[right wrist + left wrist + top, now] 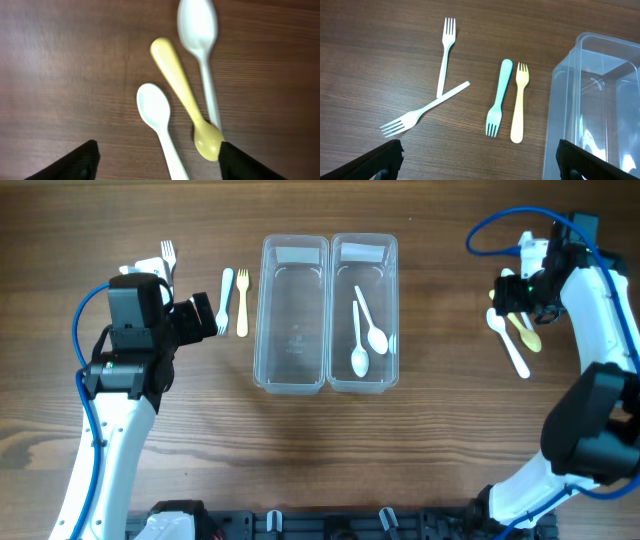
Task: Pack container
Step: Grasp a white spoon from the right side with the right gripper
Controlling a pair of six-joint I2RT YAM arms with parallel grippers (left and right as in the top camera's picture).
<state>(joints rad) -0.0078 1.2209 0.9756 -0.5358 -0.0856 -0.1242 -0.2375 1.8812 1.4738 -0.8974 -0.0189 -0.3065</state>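
Note:
Two clear containers stand side by side in the overhead view. The left container is empty; the right container holds two white spoons. My left gripper is open above bare wood, just short of a light blue fork and a yellow fork. Two white forks lie crossed to their left. My right gripper is open over a yellow spoon and two white spoons, touching none.
The left container's wall is close to my left gripper's right finger. In the overhead view the forks lie left of the containers and the loose spoons at the far right.

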